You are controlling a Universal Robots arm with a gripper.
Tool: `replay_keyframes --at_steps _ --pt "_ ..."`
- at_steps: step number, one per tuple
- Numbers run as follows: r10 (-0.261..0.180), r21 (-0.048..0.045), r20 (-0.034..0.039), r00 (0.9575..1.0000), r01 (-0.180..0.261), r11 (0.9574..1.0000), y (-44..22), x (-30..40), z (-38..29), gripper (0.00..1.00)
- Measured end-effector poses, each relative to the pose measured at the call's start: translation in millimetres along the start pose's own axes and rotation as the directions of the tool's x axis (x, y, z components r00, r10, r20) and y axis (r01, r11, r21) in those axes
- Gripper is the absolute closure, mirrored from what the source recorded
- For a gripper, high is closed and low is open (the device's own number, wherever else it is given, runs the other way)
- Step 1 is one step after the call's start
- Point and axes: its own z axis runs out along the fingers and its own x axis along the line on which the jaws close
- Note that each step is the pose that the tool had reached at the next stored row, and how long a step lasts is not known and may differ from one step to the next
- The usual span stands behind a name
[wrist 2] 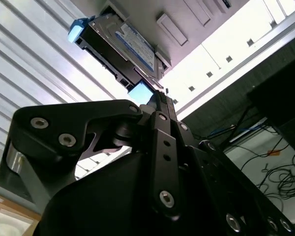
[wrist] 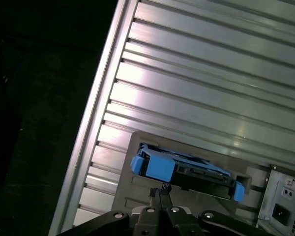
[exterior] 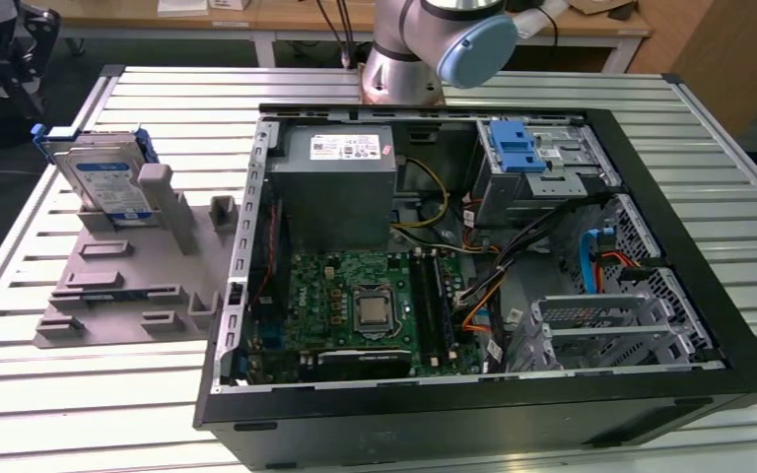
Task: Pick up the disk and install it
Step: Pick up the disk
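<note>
The disk, a silver drive with a white-and-blue label in a blue caddy, stands upright on edge in the grey slotted fixture at the exterior view's left. In the first wrist view my gripper hangs above the disk's blue upper edge, apart from it. The second wrist view has the gripper pointing at the disk's labelled face. The thin fingers lie together, shut, with nothing between them.
An open black computer case lies to the fixture's right, holding a grey power supply, a green motherboard, cables and a drive bay with a blue caddy. The arm's base stands behind it on the slatted metal table.
</note>
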Motion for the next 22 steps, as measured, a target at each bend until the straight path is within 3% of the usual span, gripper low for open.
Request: replay_keyframes --at_steps 4,18,22 --pt "-0.041 0.0034 -0.0042 0.9992 0.041 0.9992 0.0 -0.1 0.2 0.89" --pt "-0.041 0.0031 -0.0054 0.9991 0.041 0.9991 0.0 -0.1 0.3 0.89" --pt "-0.062 0.0028 -0.0062 0.9981 0.062 0.9981 0.0 0.0 0.2 0.89"
